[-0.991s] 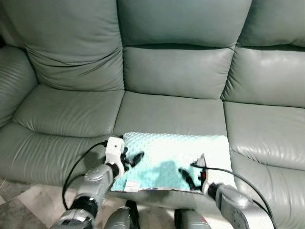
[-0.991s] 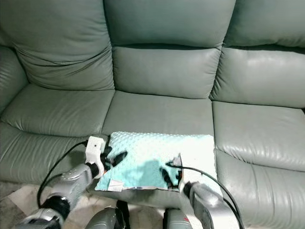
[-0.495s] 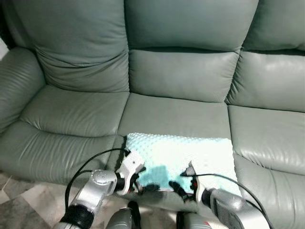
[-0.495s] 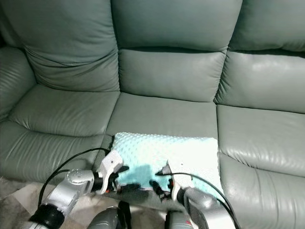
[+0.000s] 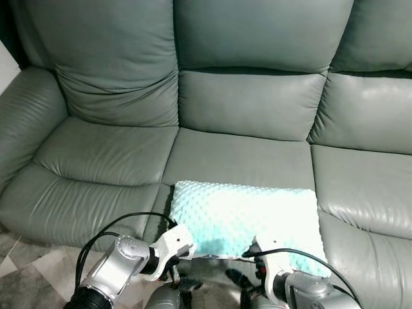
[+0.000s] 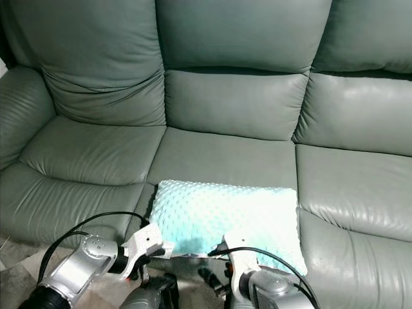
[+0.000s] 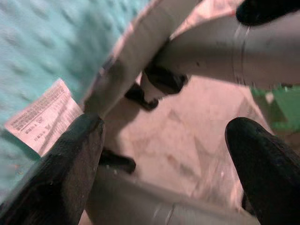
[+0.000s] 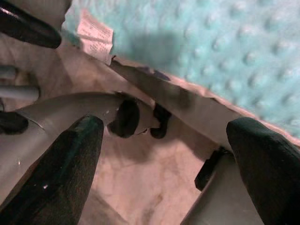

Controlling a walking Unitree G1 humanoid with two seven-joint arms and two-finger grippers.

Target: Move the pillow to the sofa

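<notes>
One nubbly mint pillow flat on smooth grey-green leather sofa

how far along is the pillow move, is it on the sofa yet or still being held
Looks done: the pillow lies flat on the sofa, on the middle seat's front edge. In hand: nothing; the left gripper and right gripper are both open, below the seat edge, off the pillow. Left: at most, nudging it further back.

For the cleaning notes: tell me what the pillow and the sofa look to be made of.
Pillow: soft mint-green plush fabric, probably minky fleece, judging by its raised dot texture and sewn-in paper-like care tag.
Sofa: grey-green leather or faux leather; smooth, slightly glossy, with soft creases.
</notes>
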